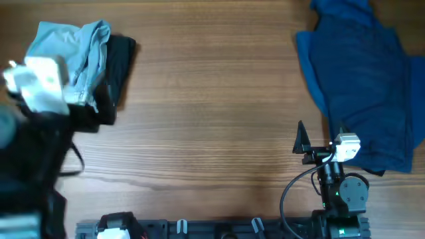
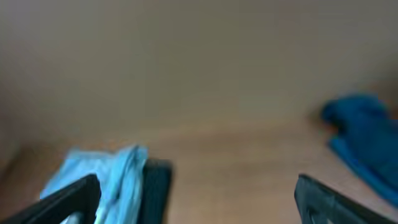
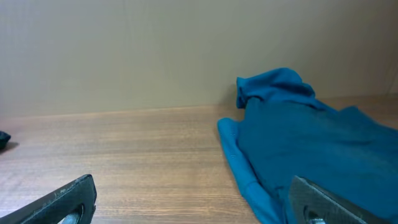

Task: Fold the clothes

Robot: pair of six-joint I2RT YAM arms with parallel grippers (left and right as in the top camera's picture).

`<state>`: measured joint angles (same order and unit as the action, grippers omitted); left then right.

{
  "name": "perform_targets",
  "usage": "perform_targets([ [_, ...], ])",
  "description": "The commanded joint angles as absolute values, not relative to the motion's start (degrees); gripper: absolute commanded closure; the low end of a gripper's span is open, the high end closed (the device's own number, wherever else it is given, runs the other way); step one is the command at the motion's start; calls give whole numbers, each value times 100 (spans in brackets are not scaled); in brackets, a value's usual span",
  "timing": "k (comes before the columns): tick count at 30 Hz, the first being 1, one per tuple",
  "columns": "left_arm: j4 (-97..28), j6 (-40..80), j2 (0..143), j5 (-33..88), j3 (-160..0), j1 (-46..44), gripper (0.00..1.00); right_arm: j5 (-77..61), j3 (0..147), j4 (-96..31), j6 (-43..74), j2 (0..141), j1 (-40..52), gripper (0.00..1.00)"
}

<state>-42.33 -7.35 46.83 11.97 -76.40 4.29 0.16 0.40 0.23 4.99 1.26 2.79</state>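
Shorts [image 1: 70, 46], pale blue, bunched at far left of table [image 1: 212, 119], partly over a black garment [image 1: 121, 66]. Left claw [image 2: 199, 208] is spread and empty, with the shorts well below and ahead. Dark blue garment [image 1: 362, 86] lies at far right, beside the right claw [image 3: 193, 205], which is spread and empty.

Left gripper [image 2: 198, 183] and right gripper [image 3: 193, 183], jaws wide apart.

Item 1: wooden table [image 1: 212, 99], brown grain running left to right across your overhead view | Item 2: plain beige wall [image 3: 124, 50], meeting your table's far edge in both wrist views
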Motion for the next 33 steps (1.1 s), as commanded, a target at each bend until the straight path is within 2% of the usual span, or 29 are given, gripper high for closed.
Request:
perform_targets([
  [1,-2888,-657,3675,1811,-5653,399,0,-51,30,38,609,97,266,0],
  [7,-421,331,2711,1844,-2974,517,0,-51,30,38,607,97,266,0],
  [10,224,541,2093,1844,-1938,526,0,-51,30,38,609,97,266,0],
  [19,217,541,497,1778,-738,580,0,-51,30,38,607,97,266,0],
  [33,725,517,14,1732,-336,580,0,-51,30,38,607,97,266,0],
])
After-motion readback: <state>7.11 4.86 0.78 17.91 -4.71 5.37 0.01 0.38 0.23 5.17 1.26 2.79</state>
